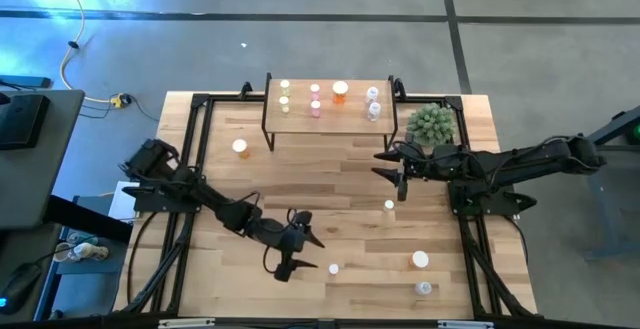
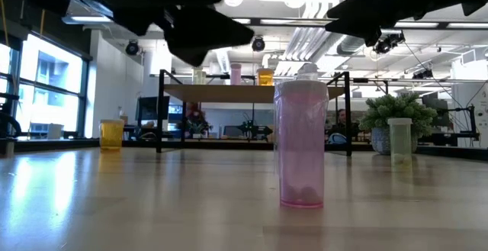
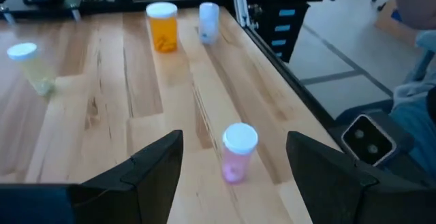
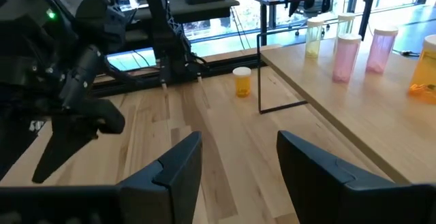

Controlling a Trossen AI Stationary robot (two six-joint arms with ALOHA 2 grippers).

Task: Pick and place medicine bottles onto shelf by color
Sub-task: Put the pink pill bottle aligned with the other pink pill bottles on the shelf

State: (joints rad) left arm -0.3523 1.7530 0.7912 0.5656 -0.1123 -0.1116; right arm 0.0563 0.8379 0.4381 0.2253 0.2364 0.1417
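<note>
High view: The shelf (image 1: 330, 119) stands at the far edge of the surface (image 1: 300, 179), beside a green potted plant (image 1: 432, 124). Seven medicine bottles stand on it: two yellowish (image 1: 285, 96), two pink (image 1: 315, 100), one orange (image 1: 340, 92) and two clear (image 1: 373, 102). Five more bottles stand loose on the surface: one orange bottle (image 1: 240, 148) near the shelf's left leg, one pale bottle (image 1: 389, 206) near the right arm, one small pink bottle (image 1: 333, 268), one wide white-capped bottle (image 1: 420, 260) and one clear bottle (image 1: 424, 289) at the near right. The left tool (image 1: 305, 252) hovers beside the small pink bottle, fingers spread wide, holding nothing. The right tool (image 1: 390, 167) hovers in front of the shelf, fingers apart, empty.

Low view: The pink bottle (image 2: 300, 144) stands upright in the foreground; small contents lie at its bottom. The pale bottle (image 2: 400, 140) stands to its right, the orange bottle (image 2: 111, 134) far left.

Left wrist view: The pink bottle (image 3: 238, 152) stands between the open fingers (image 3: 160, 166), not touched. The wide orange bottle (image 3: 162, 27) holds orange contents; the clear bottle (image 3: 209, 22) and the pale bottle (image 3: 30, 66) stand apart.

Right wrist view: The right fingers (image 4: 180, 163) are open and empty. Five bottles show on the shelf (image 4: 354, 108); the orange bottle (image 4: 242, 82) stands beside its leg.
</note>
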